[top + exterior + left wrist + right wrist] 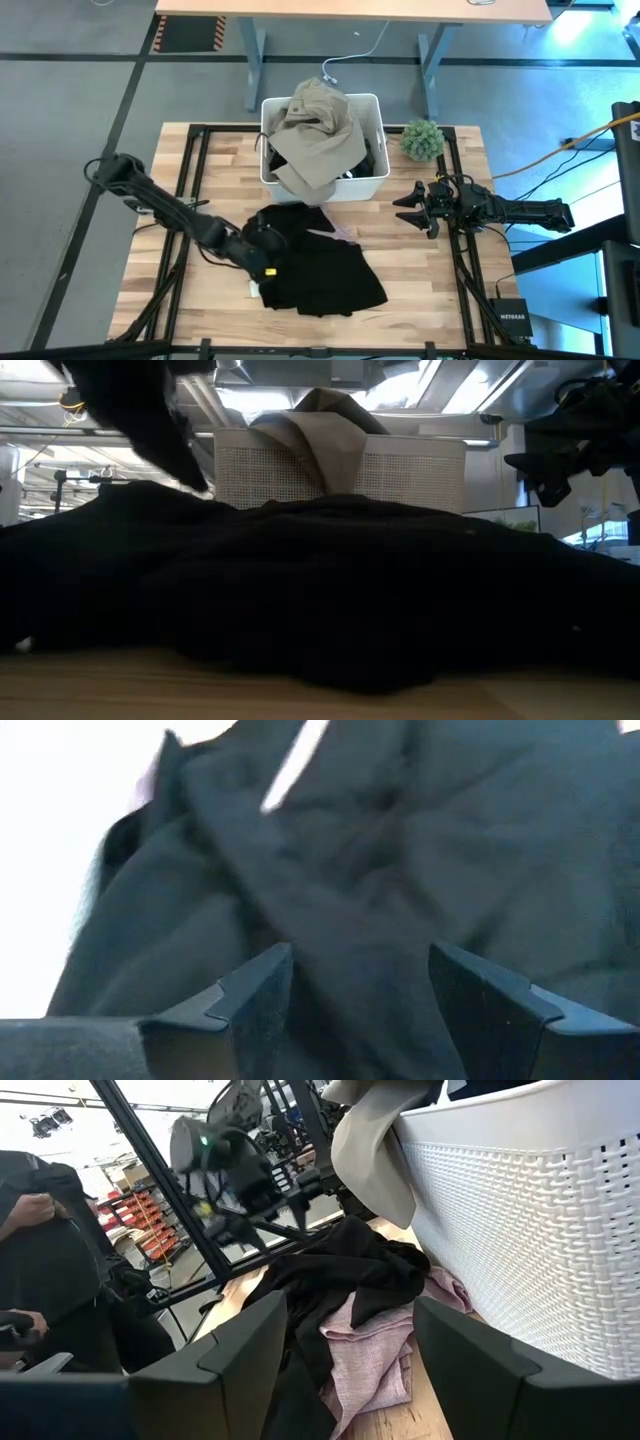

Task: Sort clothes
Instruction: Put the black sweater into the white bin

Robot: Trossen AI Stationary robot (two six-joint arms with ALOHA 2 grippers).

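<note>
From your left, the left gripper [268,268] was low over the near-left edge of the black garment [322,262], fingers spread apart with nothing between them (the left wrist view showed dark cloth filling the gap ahead of the two fingers, though I could not tell whether they touched it). That black garment lay spread on the table [182,170] in front of the white bin [372,178], and the mottled pink garment [372,1350] was tucked partly beneath its far edge, close to the bin wall. Moving across, the khaki-beige garment [318,135] was heaped in the bin and spilling over its front rim, with something dark showing under it that I could not identify. By my reading you were early to midway: two pieces were out, at least one remained to pull, and no separate piles were apparent. Farther right, the right gripper [408,208] waited above bare table beside the bin, fingers parted and empty, near the small green plant [422,139]
</note>
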